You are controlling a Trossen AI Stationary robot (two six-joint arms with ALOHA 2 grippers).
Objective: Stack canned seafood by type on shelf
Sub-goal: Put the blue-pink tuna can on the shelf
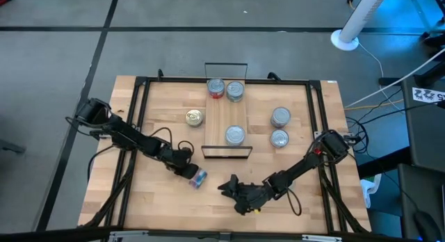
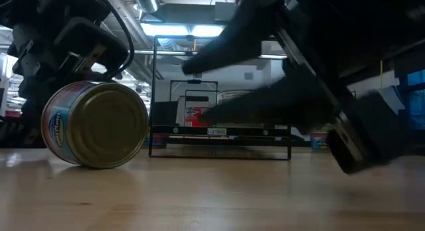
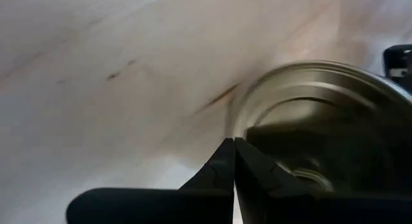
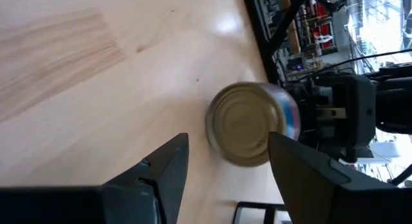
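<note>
Gold-ended tin [image 1: 198,177] on side beside left claw [image 1: 186,170]; right claw [image 1: 229,187] near.

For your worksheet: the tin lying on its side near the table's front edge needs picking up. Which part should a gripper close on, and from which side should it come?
The tin on its side shows its gold end toward the table's front, so its curved wall would probably roll between fingers. Better to clamp the two flat ends, coming from above. The open right gripper is near; the left gripper crowds the tin's far side.
</note>
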